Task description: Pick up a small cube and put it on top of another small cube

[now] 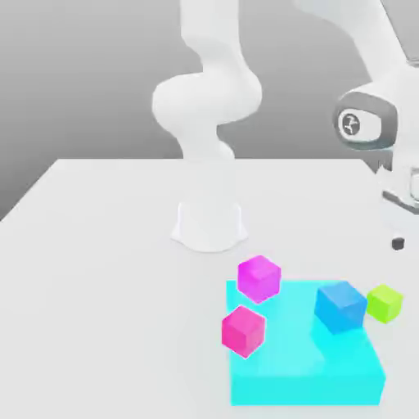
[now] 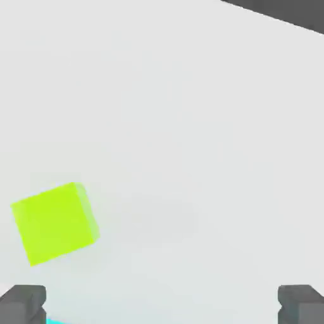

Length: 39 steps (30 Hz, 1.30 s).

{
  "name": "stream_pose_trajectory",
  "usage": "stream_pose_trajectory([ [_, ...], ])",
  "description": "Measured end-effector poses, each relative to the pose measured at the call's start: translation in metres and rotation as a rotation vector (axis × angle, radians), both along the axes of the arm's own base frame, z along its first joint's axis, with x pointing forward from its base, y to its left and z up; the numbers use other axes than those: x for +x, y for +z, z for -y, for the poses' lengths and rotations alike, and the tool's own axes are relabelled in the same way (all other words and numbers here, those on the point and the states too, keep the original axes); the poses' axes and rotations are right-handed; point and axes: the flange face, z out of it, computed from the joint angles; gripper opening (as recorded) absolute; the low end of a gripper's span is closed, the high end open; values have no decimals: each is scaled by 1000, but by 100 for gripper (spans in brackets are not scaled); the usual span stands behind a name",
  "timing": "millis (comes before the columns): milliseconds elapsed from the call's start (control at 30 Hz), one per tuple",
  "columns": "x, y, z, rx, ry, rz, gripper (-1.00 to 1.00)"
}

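Several small cubes lie near the front of the white table. A lime-green cube [image 1: 385, 304] [image 2: 54, 223] rests on the table just off the right edge of a flat cyan slab [image 1: 311, 368]. A blue cube [image 1: 340, 307] sits on the slab. A magenta cube [image 1: 259, 278] stands at the slab's far left corner, and a pink cube [image 1: 243, 330] at its left edge. My gripper [image 1: 400, 242] [image 2: 161, 304] hangs at the exterior view's right, above and behind the green cube. It is open, with nothing between its dark fingertips [image 2: 22, 302].
The arm's white base [image 1: 209, 225] stands at the middle of the table [image 1: 98, 270], behind the cubes. The arm's bulky links [image 1: 368, 121] reach over the right side. Bare tabletop stretches to the exterior view's left.
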Motion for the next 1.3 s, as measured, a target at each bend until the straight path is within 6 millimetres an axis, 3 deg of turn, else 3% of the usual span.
stream_pose_trajectory([
  [67, -17, -28, -1, -38, 102, -16, 0],
  [233, -23, -84, -2, -51, 140, -22, 0],
  [267, -24, -93, -2, -51, 140, -23, -100],
  [467, -24, -98, -1, -53, 141, -24, -100],
  [567, -23, -78, -2, -54, 142, -23, -100],
  [700, -22, -36, 0, -53, 135, -24, -100],
  [733, -14, -25, 6, -52, 113, -25, -100],
  [900, 41, 36, 62, -47, -63, -31, -100],
  [1000, 60, 72, 97, -47, -147, -32, -100],
  [1067, 66, 71, 109, -46, -178, -34, -100],
  [1167, 68, 39, 114, -46, -189, -35, -100],
  [1200, 68, 29, 114, -47, -190, -34, 100],
  [1300, 68, 29, 115, -47, -190, -34, 100],
])
